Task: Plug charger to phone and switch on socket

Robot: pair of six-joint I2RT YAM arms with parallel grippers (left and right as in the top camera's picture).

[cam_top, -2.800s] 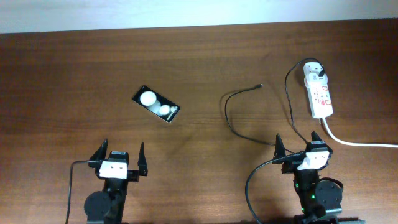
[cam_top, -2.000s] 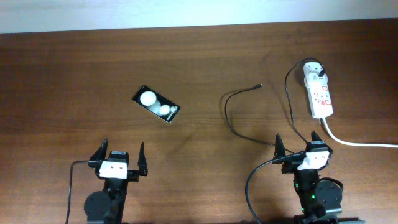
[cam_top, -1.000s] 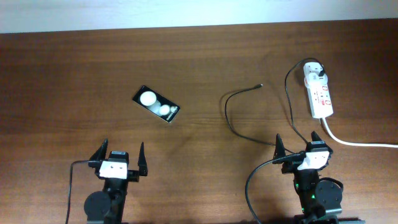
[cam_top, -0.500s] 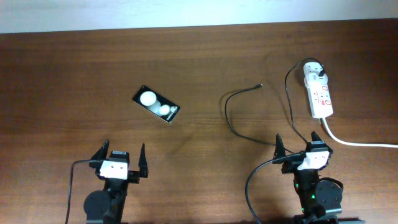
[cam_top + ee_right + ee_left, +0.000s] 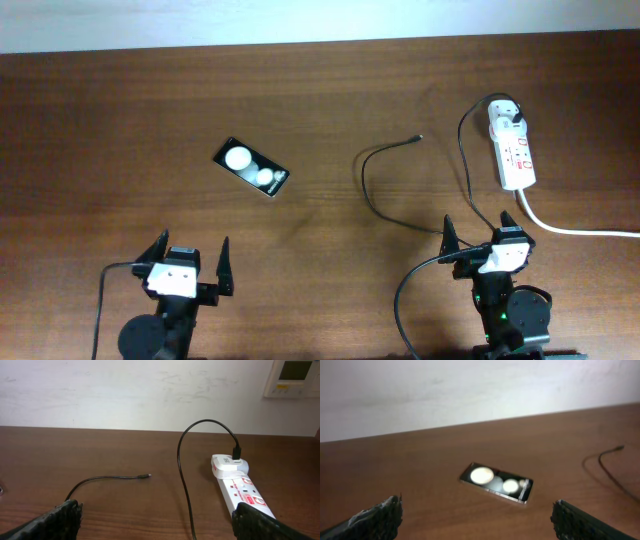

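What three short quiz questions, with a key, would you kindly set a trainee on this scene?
1. True or false: the connector tip of the charger is already plugged into the phone.
2. Where is the charger's white adapter? A) plugged into the socket B) lying beside the phone C) held in an end effector
3. Which arm's end effector sits nearer the phone?

Key
1. False: the tip lies free, well apart from the phone.
2. A
3. The left end effector, which is open and holds nothing.
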